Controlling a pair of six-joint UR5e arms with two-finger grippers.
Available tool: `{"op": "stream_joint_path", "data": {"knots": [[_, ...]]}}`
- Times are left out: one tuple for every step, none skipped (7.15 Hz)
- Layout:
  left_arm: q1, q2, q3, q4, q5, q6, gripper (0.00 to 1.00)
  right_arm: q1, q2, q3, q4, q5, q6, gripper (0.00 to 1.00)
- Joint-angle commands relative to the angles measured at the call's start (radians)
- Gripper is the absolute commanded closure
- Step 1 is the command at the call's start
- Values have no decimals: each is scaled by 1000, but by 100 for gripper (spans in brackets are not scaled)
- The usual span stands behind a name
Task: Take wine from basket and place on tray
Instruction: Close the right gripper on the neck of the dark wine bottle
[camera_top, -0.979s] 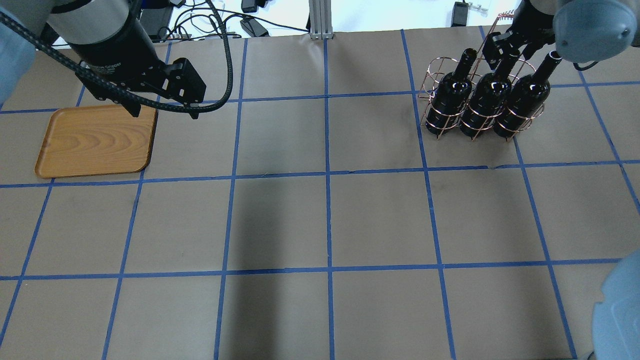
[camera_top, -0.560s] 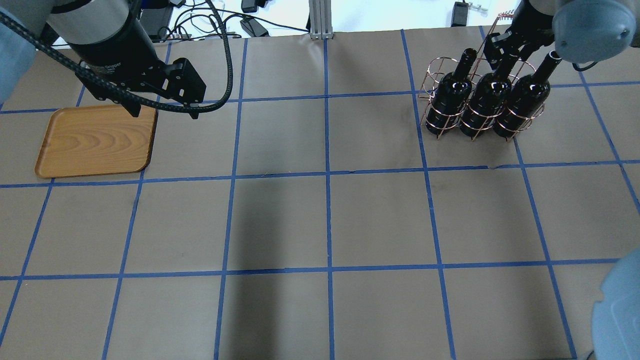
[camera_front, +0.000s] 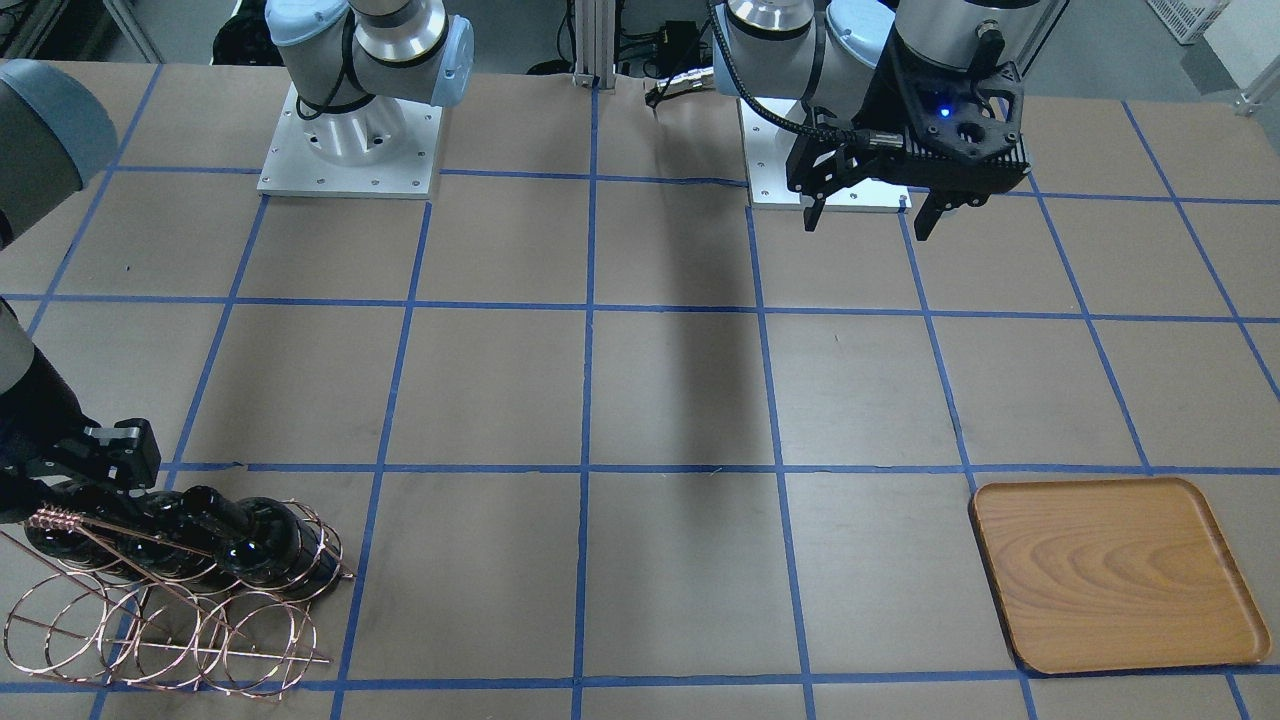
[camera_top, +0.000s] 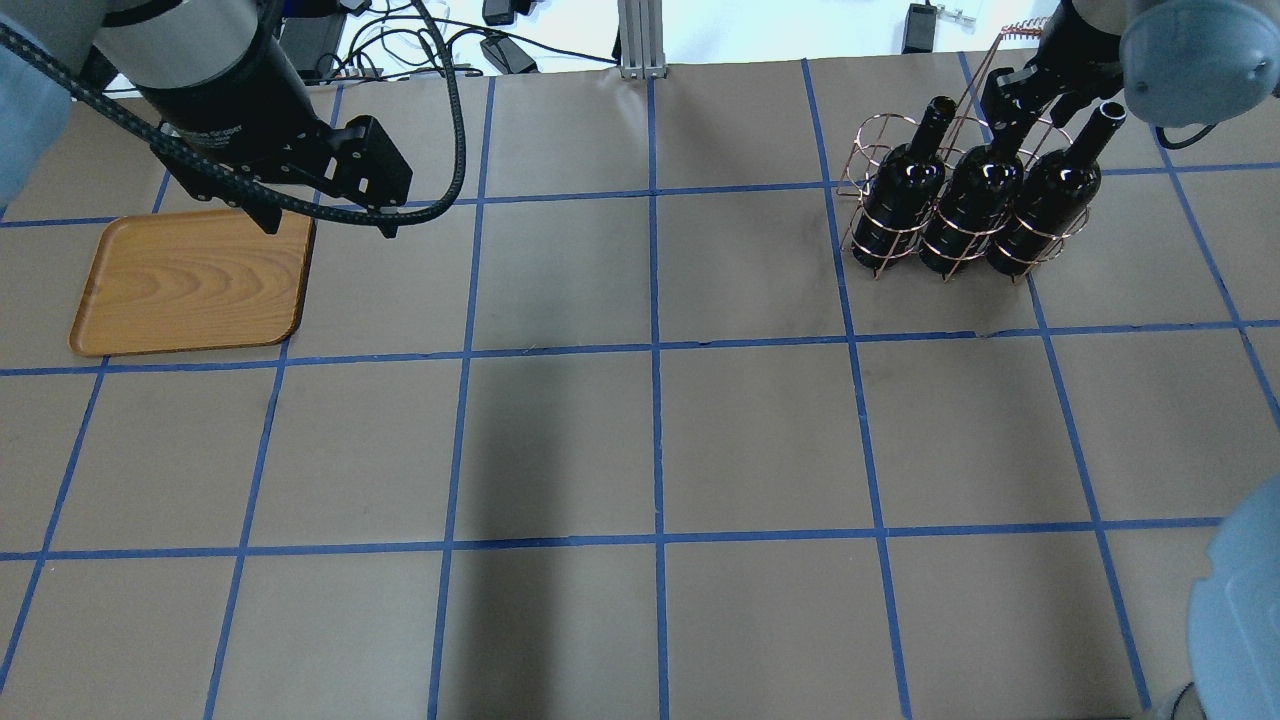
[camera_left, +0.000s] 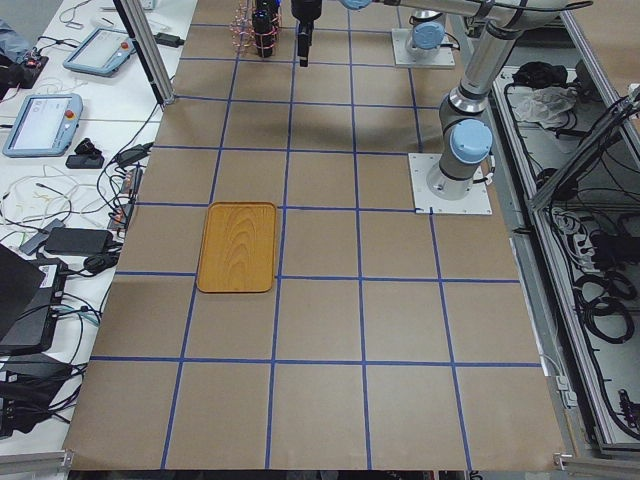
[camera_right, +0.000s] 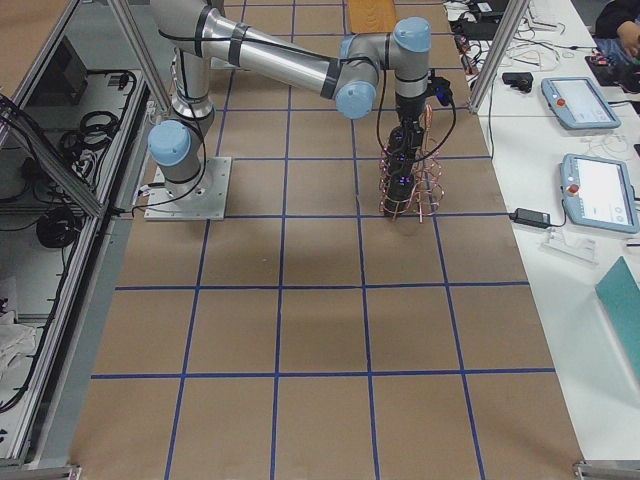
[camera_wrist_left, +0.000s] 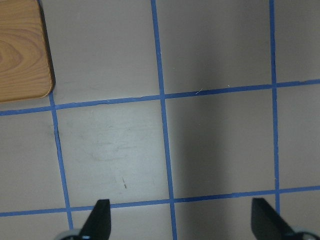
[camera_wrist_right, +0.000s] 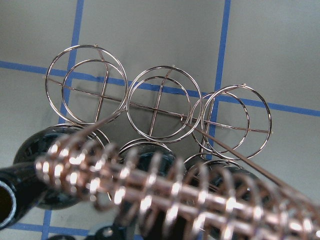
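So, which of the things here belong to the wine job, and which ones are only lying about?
For the job: three glossy dark glass wine bottles; the rose-gold copper wire basket holding them; the flat light-brown wooden tray.

Only lying about: black power adapters with cables at the table's far edge; grey teach pendants on the side bench; the silver aluminium post.

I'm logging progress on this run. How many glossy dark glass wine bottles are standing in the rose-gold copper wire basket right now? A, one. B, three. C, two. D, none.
B: three glossy dark glass wine bottles stand side by side in the rose-gold copper wire basket, and nothing lies on the light-brown wooden tray.
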Motion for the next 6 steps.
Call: {"op": "stream_joint_path", "data": {"knots": [[0,0,0,1,0,0,0,-2,0,-1,1,31,10,33],[0,0,0,1,0,0,0,-2,0,-1,1,39,39,33],[0,0,0,1,0,0,0,-2,0,-1,1,39,40,40],[0,2,0,1,0,0,0,-2,2,1,2,38,40,42],[0,0,0,-1,0,0,0,-2,6,1,7,36,41,52],[0,0,0,-1,0,0,0,-2,6,1,8,38,41,56]]}}
